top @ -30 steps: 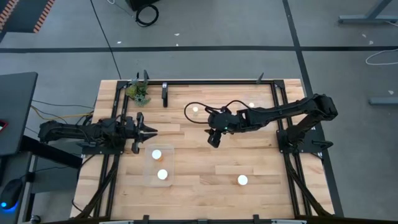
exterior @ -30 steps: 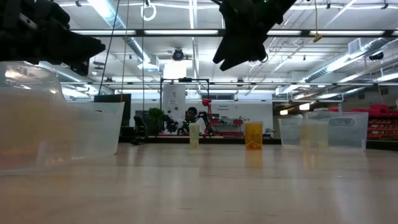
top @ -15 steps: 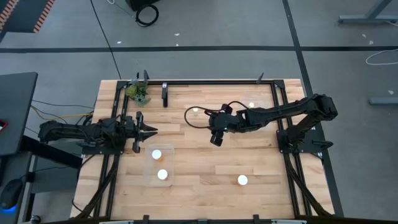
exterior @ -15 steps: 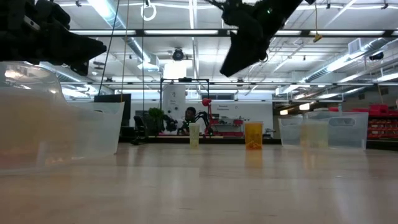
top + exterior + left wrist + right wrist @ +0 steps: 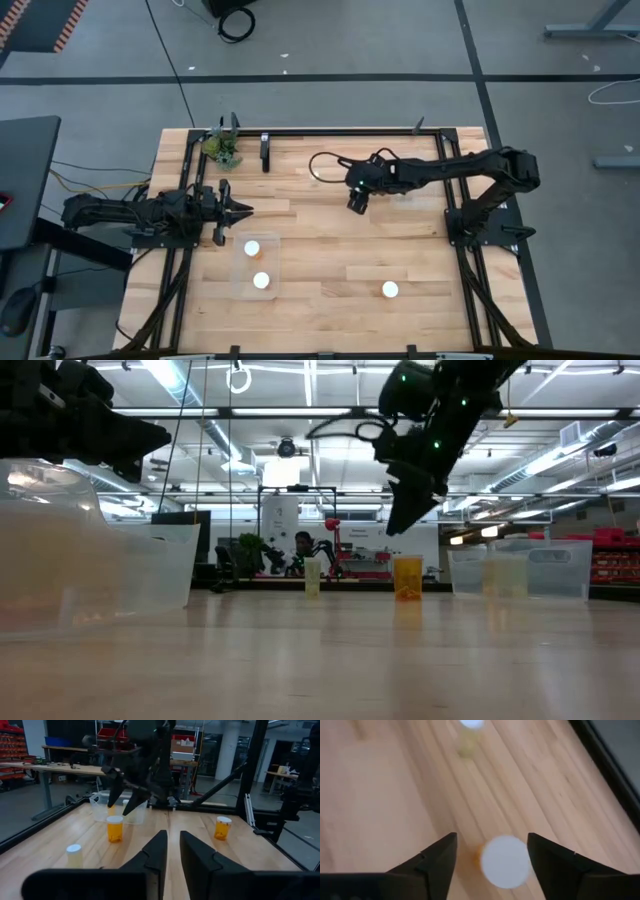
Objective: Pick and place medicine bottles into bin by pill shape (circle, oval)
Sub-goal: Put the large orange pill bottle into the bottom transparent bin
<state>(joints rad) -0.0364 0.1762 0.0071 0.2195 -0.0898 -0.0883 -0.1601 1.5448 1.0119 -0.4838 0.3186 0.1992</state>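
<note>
Right gripper [image 5: 356, 203]: held above the far middle of the table [image 5: 320, 255], fingers spread wide and empty. In the right wrist view a white-capped bottle [image 5: 504, 861] is seen from above between the two open fingers [image 5: 434, 862], apparently well below them; a second bottle [image 5: 469, 735] is seen farther along the boards.

Left gripper [image 5: 238, 211]: parked at the left side of the table, just behind the clear bin [image 5: 253, 266]. Its fingers [image 5: 157, 851] are nearly together with only a thin gap, and nothing is held.

Bottles: two white caps are seen inside the clear bin. One bottle [image 5: 390, 290] stands alone near the front right of the table. In the left wrist view an amber bottle [image 5: 114, 828], a paler one [image 5: 74, 855] and another amber one [image 5: 222, 828] stand upright on the boards. More clear bins [image 5: 525, 572] are seen at the far right in the low view.

Step in hand, as judged: the bottle under the right gripper is being lined up for a grasp.

Handling notes:
- The cap is best centred between the fingers before descent, since it sits slightly nearer one finger.
- A straight vertical descent is advised, as a small upright bottle is easily tipped by a sideways touch.
- The fingers should be closed below the cap, on the body.
- Pill shape cannot be read from these views.
</note>
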